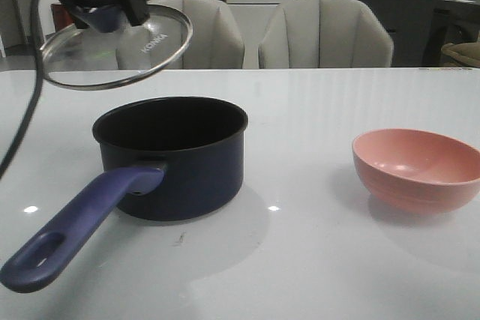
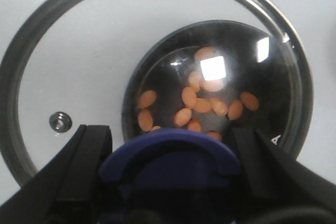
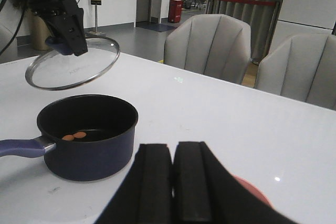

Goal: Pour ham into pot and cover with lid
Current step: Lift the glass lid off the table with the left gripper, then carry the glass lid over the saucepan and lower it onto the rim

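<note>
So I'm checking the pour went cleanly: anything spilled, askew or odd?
Nothing spilled: the ham lies inside the pot, and the pink bowl sits upright. The lid hangs tilted above the pot, held at its knob by the left gripper.

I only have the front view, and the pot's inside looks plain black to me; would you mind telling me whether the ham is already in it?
Observer: Yes, orange ham pieces lie on the pot's bottom.
Operator: Thanks. Is the right pincer holding anything?
Observer: No, the right pincer is shut and empty, above the pink bowl.
Operator: And the lid?
Observer: The left pincer grips the lid by its knob, offset from the pot's mouth.
</note>
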You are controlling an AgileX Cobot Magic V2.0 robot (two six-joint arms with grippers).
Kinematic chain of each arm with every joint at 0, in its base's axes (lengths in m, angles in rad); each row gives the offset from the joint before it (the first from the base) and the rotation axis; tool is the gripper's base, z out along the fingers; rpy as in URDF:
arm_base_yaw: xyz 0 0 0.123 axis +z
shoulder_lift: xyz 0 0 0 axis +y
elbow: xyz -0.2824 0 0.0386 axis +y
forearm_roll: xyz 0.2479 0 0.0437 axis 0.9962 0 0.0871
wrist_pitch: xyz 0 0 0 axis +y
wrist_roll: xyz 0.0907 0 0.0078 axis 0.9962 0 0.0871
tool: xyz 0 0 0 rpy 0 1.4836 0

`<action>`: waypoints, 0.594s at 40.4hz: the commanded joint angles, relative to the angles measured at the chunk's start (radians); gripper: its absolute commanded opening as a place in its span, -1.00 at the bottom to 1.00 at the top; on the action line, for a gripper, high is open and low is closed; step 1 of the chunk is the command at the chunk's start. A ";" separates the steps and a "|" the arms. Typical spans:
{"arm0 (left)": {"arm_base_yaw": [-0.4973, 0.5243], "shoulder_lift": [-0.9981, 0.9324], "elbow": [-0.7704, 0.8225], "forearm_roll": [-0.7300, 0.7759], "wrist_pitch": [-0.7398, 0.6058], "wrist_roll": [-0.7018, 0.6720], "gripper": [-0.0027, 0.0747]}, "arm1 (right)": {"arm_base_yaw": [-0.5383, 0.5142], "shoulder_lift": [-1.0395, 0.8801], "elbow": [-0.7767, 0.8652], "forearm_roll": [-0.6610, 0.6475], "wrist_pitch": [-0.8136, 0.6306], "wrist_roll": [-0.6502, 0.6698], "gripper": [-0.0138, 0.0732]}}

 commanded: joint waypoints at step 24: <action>-0.084 0.070 -0.047 -0.018 -0.008 0.017 -0.32 | 0.001 0.008 -0.029 -0.005 -0.088 -0.006 -0.35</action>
